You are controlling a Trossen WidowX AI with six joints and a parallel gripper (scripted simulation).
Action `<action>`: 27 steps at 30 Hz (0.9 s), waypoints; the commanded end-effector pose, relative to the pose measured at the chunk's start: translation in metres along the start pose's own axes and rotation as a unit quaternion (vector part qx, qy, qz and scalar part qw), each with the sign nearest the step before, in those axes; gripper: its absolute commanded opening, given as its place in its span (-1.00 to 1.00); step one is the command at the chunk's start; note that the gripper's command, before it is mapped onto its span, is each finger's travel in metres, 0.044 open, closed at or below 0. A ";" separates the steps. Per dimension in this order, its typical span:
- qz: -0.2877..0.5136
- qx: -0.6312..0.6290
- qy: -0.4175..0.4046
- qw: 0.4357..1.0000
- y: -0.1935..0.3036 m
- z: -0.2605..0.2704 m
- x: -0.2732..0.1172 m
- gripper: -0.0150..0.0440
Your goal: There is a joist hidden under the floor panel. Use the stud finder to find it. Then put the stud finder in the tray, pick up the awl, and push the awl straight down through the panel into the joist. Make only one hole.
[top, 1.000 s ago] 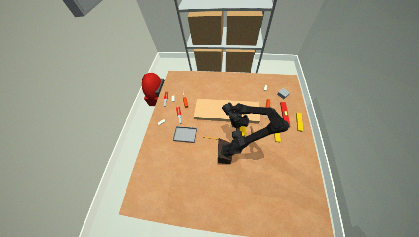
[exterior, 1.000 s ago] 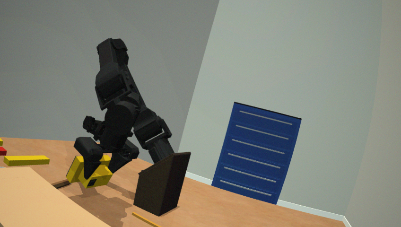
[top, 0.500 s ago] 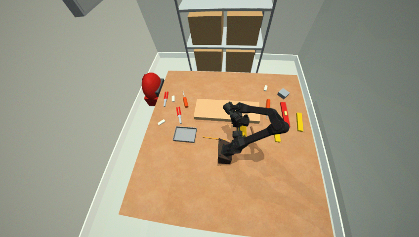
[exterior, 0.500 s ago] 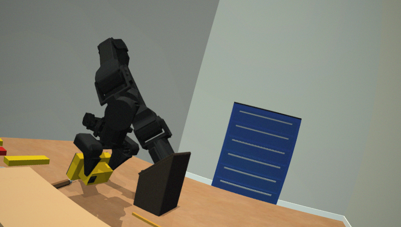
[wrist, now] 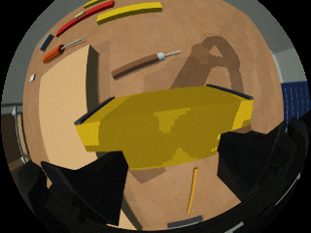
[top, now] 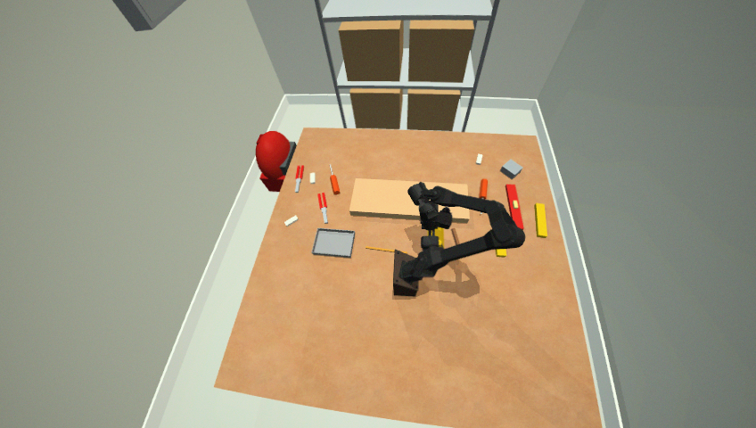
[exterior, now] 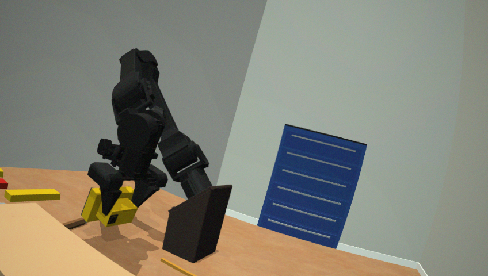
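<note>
My gripper [exterior: 120, 209] [wrist: 171, 142] is shut on the yellow stud finder [top: 439, 236] [exterior: 125, 214] [wrist: 170, 116], which hangs tilted above the table, between the panel and the arm's base. The pale floor panel [top: 379, 196] [exterior: 51, 246] [wrist: 63, 107] lies flat beyond it; the arm covers part of it in the top view. The awl [top: 455, 236] [exterior: 76, 224] [wrist: 138, 66] lies on the table beside the panel, its brown handle toward the panel and its metal tip away from it in the wrist view. The grey tray [top: 333, 243] stands empty left of the base. The joist is not visible.
A thin yellow stick [top: 379, 249] [exterior: 176, 266] [wrist: 192, 190] lies between tray and base. A red level [top: 513, 203] [wrist: 87, 16], yellow bars and an orange screwdriver [top: 483, 188] [wrist: 52, 53] lie on the right. Red-handled tools [top: 322, 201] and another screwdriver [top: 334, 184] lie on the left.
</note>
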State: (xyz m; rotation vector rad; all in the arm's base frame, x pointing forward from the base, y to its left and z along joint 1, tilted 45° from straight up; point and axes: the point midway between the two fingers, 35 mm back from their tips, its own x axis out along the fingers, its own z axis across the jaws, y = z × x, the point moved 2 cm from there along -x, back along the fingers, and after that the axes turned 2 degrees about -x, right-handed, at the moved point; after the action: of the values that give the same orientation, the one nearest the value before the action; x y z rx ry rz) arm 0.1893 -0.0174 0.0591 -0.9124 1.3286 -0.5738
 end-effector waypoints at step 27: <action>0.083 -0.002 -0.001 0.997 -0.007 -0.001 0.002 -0.49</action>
State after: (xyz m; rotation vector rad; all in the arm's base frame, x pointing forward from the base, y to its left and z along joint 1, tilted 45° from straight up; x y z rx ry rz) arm 0.1893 -0.0232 0.0621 -0.8156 1.3897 -0.4649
